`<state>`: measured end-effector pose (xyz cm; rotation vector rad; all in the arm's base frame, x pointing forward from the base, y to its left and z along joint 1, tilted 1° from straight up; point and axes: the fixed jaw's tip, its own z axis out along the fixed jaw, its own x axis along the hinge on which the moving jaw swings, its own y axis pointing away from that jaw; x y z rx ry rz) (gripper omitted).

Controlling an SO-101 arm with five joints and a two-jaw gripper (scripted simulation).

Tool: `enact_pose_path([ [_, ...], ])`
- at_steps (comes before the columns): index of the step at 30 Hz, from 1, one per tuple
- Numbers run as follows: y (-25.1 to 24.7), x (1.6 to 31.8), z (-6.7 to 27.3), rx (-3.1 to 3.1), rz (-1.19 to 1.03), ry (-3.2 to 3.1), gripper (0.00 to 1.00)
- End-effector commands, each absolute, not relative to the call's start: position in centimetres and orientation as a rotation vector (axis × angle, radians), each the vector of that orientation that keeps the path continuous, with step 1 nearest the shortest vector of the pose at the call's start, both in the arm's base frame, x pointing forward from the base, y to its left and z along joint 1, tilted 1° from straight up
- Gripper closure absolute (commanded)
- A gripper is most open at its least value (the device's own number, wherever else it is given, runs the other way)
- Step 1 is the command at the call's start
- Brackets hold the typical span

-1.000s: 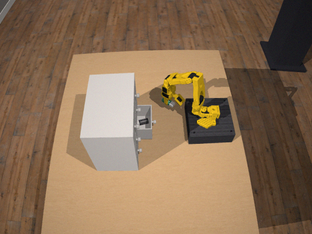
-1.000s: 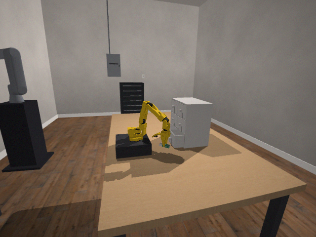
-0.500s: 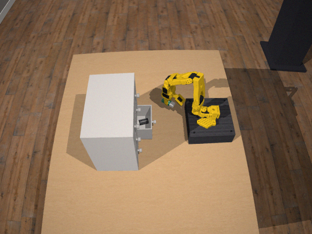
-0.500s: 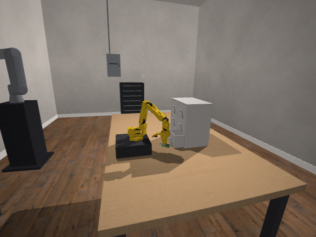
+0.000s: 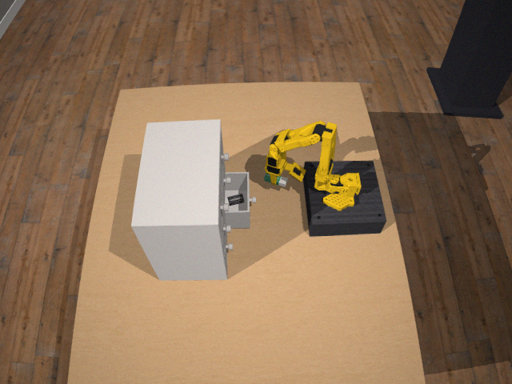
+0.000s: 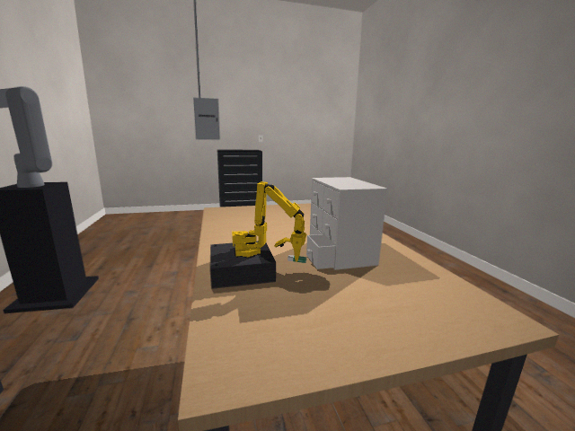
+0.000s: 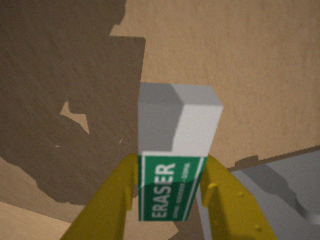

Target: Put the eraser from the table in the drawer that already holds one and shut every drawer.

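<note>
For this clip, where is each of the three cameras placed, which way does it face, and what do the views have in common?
Top: overhead, looking down on the table; shows the whole yellow arm, its black base, the white cabinet and its one open drawer.
Exterior: off the table's near corner, facing the far wall; arm seen side-on beside the cabinet.
Wrist: on the arm, looking along the gripper to the table; both yellow fingers clamp the eraser.
Shared: all three show the eraser in the gripper, just outside the open drawer.
</note>
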<state>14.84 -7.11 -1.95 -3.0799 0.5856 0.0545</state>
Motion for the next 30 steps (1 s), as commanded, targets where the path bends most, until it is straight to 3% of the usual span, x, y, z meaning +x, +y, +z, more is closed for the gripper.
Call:
enact_pose_path([
  [1, -5.3, 15.2, -1.6, -3.113, 0.011, 0.417, 1.00],
  [23, -4.9, 15.1, -1.6, -3.118, 0.011, 0.380, 1.00],
  [30, -2.1, 15.7, -1.6, -3.140, 0.009, 0.093, 1.00],
])
